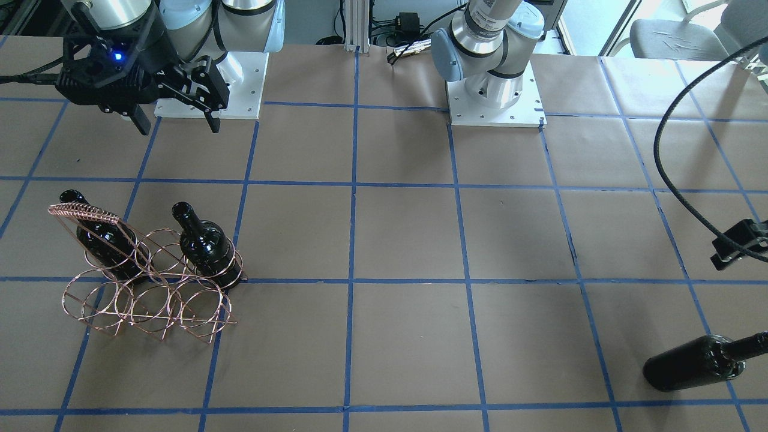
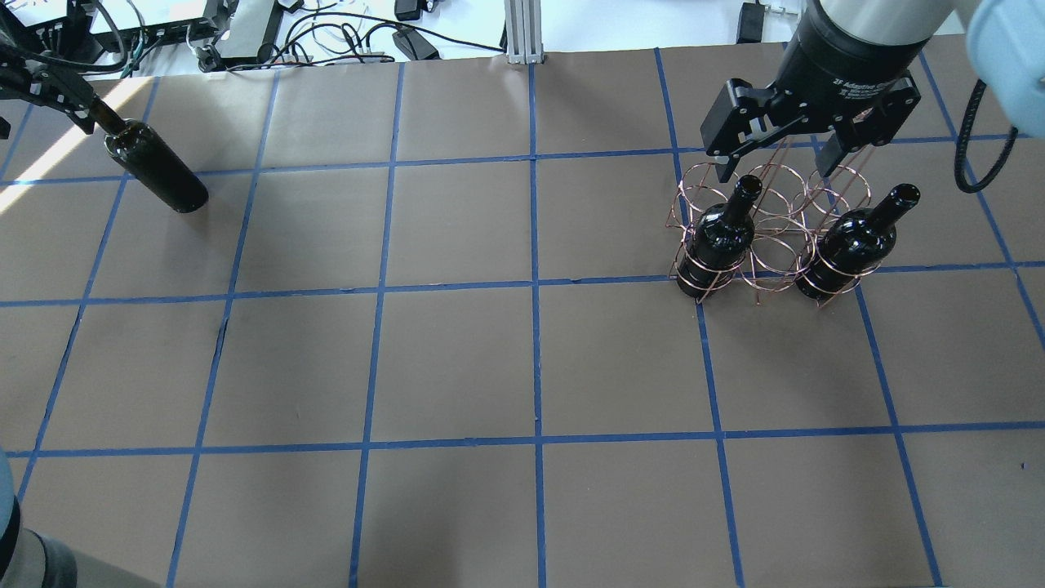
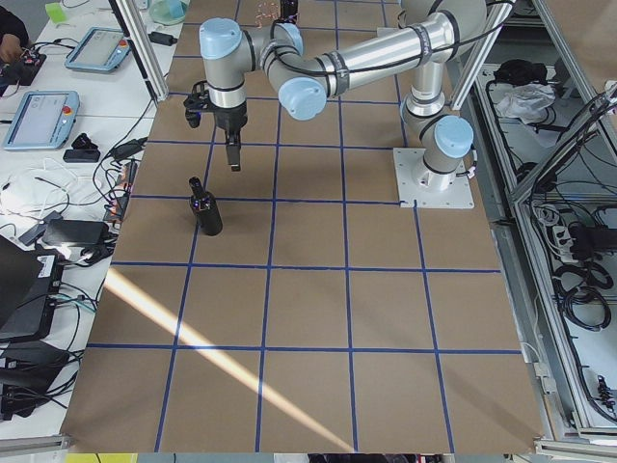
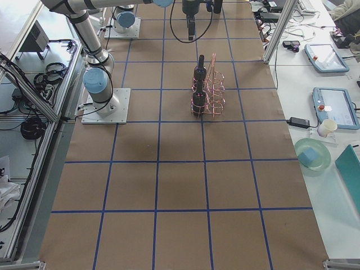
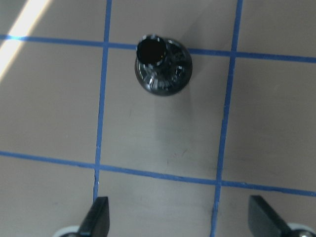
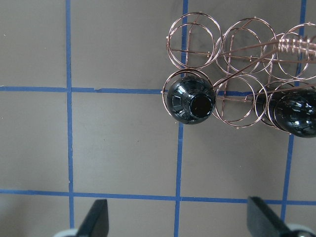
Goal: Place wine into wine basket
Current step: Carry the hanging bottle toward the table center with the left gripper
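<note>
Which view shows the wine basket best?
Exterior front-facing: the whole wine basket, handle included, unobstructed. Overhead, the right gripper overlaps it; right wrist crops it; exterior right shows it small, end-on.

Both arms are built from brushed silver tubes joined by thick cylindrical joints with pale blue-grey caps. The left arm [image 1: 489, 36] and the right arm [image 1: 240, 18] each stand on a white square base plate [image 1: 246, 75] dotted with small dark screws [image 1: 251, 93]. The right gripper [image 2: 774, 167] is matt black, an angular block with two slim linkage fingers [image 2: 826, 157] and a line of white lettering [image 2: 853, 84] on its round collar. A small blue light [image 1: 118, 57] glows on its black wrist housing. A black ribbed cable [image 1: 666, 150] runs along the left arm. The left gripper [image 5: 182, 217] has the same black, flat-tipped fingers.
</note>
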Controlling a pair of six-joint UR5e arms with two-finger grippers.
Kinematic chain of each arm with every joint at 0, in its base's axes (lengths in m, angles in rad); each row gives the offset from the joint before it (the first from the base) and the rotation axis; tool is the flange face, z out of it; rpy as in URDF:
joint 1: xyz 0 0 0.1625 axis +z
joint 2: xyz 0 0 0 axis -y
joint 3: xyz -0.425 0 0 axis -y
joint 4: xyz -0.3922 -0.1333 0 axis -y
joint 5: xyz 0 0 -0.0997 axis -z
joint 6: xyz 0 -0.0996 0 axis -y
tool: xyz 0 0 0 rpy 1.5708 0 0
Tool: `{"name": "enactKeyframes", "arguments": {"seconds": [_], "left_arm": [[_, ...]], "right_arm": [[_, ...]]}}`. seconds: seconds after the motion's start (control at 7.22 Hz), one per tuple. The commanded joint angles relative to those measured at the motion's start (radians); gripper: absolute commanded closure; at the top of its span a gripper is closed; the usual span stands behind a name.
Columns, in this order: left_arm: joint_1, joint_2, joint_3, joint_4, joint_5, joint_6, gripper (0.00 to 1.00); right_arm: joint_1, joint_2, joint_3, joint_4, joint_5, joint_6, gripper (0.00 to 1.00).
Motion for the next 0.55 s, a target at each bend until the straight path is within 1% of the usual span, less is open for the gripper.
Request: {"name": "enactKeyframes", "arguments": {"seconds": [0.0, 0.14, 0.28, 0.42], "left_arm": [[0.012, -0.119, 0.098, 0.06, -0.082, 0.136, 0.0], [0.036, -0.152, 0.114, 0.065, -0.087, 0.16, 0.0], [0.043, -0.17, 0.127, 0.065, -0.121, 0.191, 0.0], [0.046, -0.195, 0.135, 0.067, -0.125, 0.232, 0.0]], "right_arm": [[0.0, 0.004, 0.001, -0.028, 0.001, -0.009, 0.0], [0.0, -0.006, 0.0, -0.028, 0.003, -0.004, 0.0], [-0.008, -0.009, 0.0, -0.028, -0.005, -0.013, 0.0], [0.0, -0.014, 0.0, -0.049, 0.006, 0.006, 0.0]]}}
